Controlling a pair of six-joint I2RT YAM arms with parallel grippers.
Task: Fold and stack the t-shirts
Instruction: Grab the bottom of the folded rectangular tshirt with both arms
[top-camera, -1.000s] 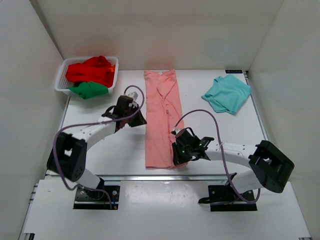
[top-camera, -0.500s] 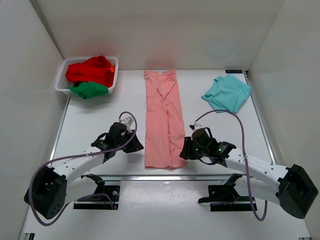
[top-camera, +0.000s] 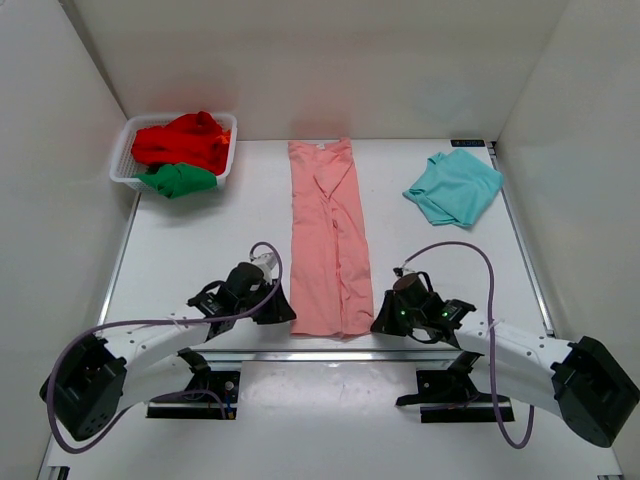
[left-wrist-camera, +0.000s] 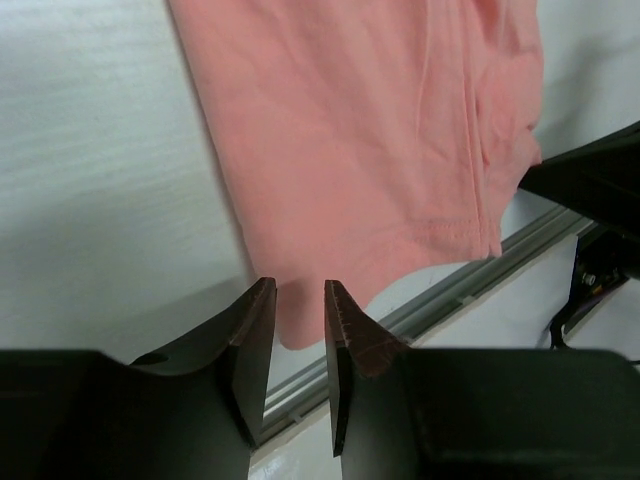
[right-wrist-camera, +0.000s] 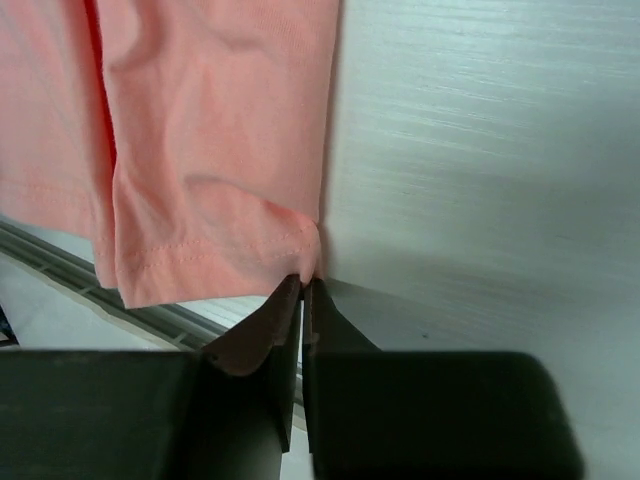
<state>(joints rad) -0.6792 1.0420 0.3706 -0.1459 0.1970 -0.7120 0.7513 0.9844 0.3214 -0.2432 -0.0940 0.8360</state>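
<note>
Your right gripper (right-wrist-camera: 303, 285) pinches a hem corner of the salmon-pink t-shirt (top-camera: 325, 240); your left gripper (left-wrist-camera: 297, 300), narrowly parted, lines up on the other, seemingly for a two-handed fold.

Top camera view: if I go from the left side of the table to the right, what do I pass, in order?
white basket holding a red shirt and a green shirt → left claw → salmon-pink shirt → right claw → teal shirt
</note>
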